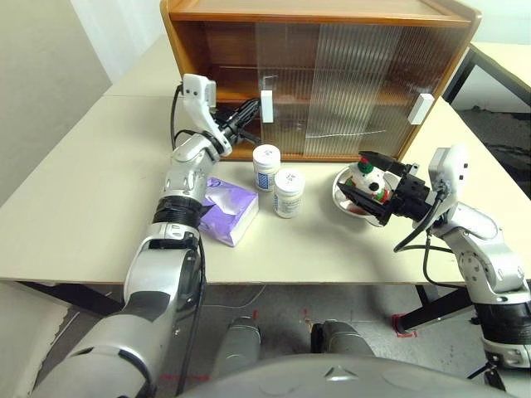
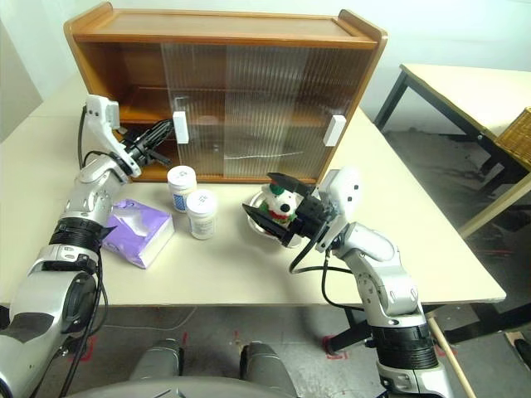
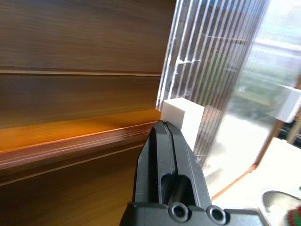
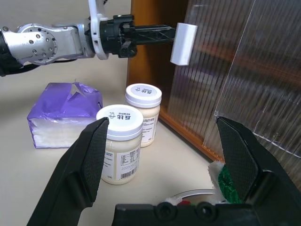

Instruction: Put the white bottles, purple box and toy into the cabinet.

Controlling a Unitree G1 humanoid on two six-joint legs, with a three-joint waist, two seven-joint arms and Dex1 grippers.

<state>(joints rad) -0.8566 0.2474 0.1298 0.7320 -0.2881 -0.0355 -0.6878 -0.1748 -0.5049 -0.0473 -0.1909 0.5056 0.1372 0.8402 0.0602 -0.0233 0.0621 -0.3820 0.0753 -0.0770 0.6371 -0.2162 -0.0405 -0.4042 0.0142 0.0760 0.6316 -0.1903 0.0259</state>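
Note:
The wooden cabinet (image 1: pixel 332 16) stands at the back of the table, its left end open and ribbed doors covering the rest. My left gripper (image 1: pixel 253 110) is shut, its tips right beside the white handle (image 1: pixel 267 106) of the left door. Two white bottles (image 1: pixel 266 167) (image 1: pixel 289 192) stand in front of the cabinet, with the purple box (image 1: pixel 226 212) lying to their left. The toy (image 1: pixel 371 178) sits in a steel bowl (image 1: pixel 342 199). My right gripper (image 1: pixel 357 174) is open, one finger on each side of the toy; I cannot tell if they touch it.
The pale table (image 1: pixel 99 215) has free room on the left and along its front edge. A second table (image 2: pixel 465 83) and a wicker basket (image 2: pixel 518 133) stand off to the right, across a gap.

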